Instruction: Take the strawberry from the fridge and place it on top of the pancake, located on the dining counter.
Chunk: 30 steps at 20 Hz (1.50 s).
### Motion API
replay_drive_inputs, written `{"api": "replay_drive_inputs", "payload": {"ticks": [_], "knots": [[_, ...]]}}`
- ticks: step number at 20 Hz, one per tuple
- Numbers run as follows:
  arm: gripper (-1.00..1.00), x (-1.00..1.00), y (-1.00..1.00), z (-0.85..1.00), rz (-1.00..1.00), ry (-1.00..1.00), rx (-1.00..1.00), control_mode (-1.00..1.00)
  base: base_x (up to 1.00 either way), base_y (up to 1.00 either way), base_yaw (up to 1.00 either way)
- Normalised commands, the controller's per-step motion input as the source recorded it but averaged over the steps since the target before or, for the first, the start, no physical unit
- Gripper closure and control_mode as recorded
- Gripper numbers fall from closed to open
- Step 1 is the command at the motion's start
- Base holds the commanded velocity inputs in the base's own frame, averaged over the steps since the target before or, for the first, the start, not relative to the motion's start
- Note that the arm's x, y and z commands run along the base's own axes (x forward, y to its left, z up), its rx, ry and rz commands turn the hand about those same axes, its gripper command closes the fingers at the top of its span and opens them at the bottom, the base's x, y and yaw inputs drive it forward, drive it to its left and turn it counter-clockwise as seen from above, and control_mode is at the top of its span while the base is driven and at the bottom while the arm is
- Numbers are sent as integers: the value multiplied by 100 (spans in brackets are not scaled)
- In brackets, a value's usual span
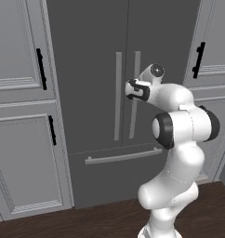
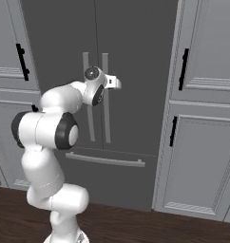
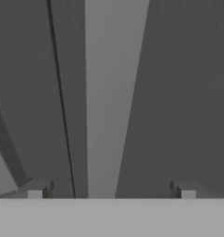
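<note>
Spread wide and holding nothing, the white arm's two-finger gripper (image 3: 111,189) hovered close to the tall dark-grey French-door fridge (image 1: 91,56), its two small dark fingertips (image 3: 37,189) set either side of one long grey vertical handle (image 3: 111,102) in the hand view. To the left of the fridge stood light-grey panelled cabinets (image 1: 16,139) with short black pulls. At centre, both fridge doors were shut along the thin dark seam (image 3: 60,92) between them, with the pair of grey handles running down beside it and the bottom drawer's horizontal bar (image 1: 123,156) below. The handle framed by the gripper appeared to be the right-hand one of the pair, which the arm's wrist stood beside in both base views. More light-grey cabinets (image 2: 202,142) rose to the right. The strawberry, judged to be inside the closed fridge, could not be seen; nor could the pancake or the dining counter. Opening the door looked like the step in hand, with the whole task ahead. The risk from here: closing before the handle sat fully between the fingers could give a shallow pinch that slipped off on the pull, and a pull not following the door's arc could wrench the grip loose.
</note>
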Motion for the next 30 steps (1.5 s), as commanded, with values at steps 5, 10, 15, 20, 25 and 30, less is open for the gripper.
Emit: {"api": "replay_drive_inputs", "payload": {"ticks": [5, 10, 15, 20, 25, 30], "knots": [[-100, 51, 0, -6, 0, -3, 0, -100, 0, 0, 0], [100, 40, 0, -22, 0, -15, 0, -100, 0, 0, 0], [100, 28, -6, -6, 0, -9, 0, -100, 0, 0, 0], [100, -10, -11, 0, -1, 3, 0, -100, 0, 0, 0], [100, -78, -34, 1, -6, 9, 8, -100, 0, 0, 0], [100, -100, -65, 0, -1, 0, 16, -100, 0, 0, 0]]}}
